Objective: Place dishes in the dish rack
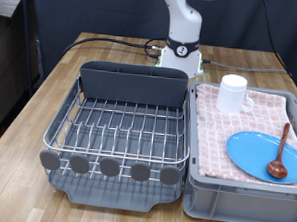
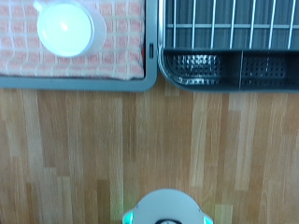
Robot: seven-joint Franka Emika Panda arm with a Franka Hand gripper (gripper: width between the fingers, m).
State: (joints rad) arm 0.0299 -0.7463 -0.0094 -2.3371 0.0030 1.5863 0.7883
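1. my gripper's fingers are out of view; open or closed, i cannot tell.
2. nothing racked: the white mug (image 2: 70, 28), light-blue plate (image 1: 264, 155) and wooden spoon (image 1: 279, 154) sit in the cloth-lined crate (image 2: 84, 79) ahead of me, beside the dish rack (image 2: 229, 67).
3. judging the first pick pending, calling for a descent onto the mug.

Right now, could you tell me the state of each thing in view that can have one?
Dish rack: no dishes on its wire grid.
Cutlery box: nothing visible inside.
Mug: upside down on the checked cloth in the crate.
Plate: flat on the cloth, in the crate.
Spoon: lying on the plate.
Gripper: fingers not in view.
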